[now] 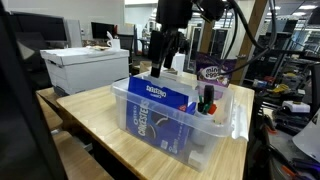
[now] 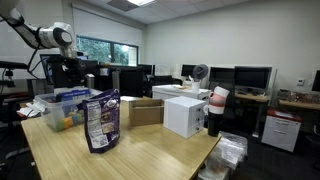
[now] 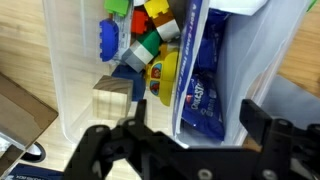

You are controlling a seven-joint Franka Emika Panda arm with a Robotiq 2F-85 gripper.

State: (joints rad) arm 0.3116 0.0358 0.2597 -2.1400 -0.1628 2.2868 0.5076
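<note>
Exterior view: gripper (image 1: 164,68) hung over a clear, thin-walled plastic bin (image 1: 228,125) on a pale wooden table (image 1: 90,115). The blue package (image 1: 160,100), a flat, glossy rectangle, stood on edge inside the bin, directly under the fingertips and apart from them. A glossy snack bag (image 1: 213,72) stood behind.

Exterior view: gripper (image 2: 62,68) seen small above the bin (image 2: 55,110); finger spread not readable here. The snack bag (image 2: 100,122) stood upright, crinkled.

Wrist view: black fingers (image 3: 105,150) were spread wide and gripped nothing. The blue package (image 3: 205,80) lay in line with the gap between them, beyond the tips. Bright plastic blocks (image 3: 145,35) and a wooden cube (image 3: 112,97) lay beside it.
</note>
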